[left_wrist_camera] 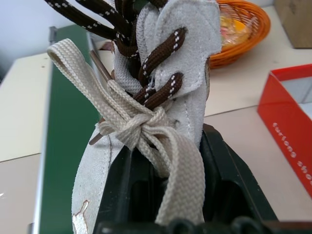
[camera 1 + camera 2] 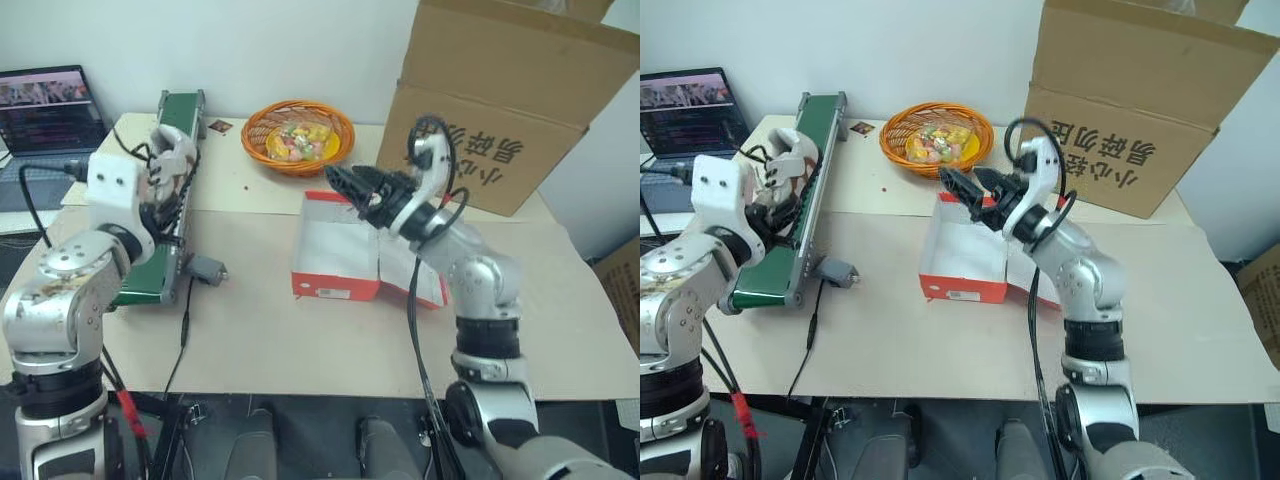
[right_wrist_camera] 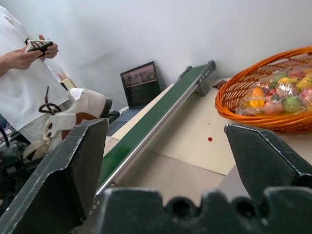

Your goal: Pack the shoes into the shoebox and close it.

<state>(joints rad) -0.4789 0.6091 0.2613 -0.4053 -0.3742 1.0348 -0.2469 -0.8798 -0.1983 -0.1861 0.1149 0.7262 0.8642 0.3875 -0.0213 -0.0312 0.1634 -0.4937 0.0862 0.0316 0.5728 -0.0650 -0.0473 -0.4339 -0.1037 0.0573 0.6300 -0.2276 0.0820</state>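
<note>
My left gripper [image 2: 165,165] is shut on a cream shoe [image 1: 161,73] with dark brown laces and a beige ribbon. It holds the shoe [image 2: 172,148] in the air over the green conveyor at the left. The red shoebox [image 2: 335,288] stands open at the table's middle, white inside, and its lid [image 2: 405,272] lies flat to the right. My right gripper [image 2: 352,185] hangs open over the box's far edge, pointing left, with nothing between its fingers [image 3: 73,161]. In the right wrist view the held shoe [image 3: 73,109] shows in the distance.
A green conveyor [image 2: 165,235] runs along the left side. A grey adapter [image 2: 205,268] with a cable lies beside it. An orange basket [image 2: 298,135] of sweets sits behind the box. A brown carton [image 2: 510,100] stands back right, a laptop [image 2: 45,105] far left. A person [image 3: 19,73] stands beyond the conveyor.
</note>
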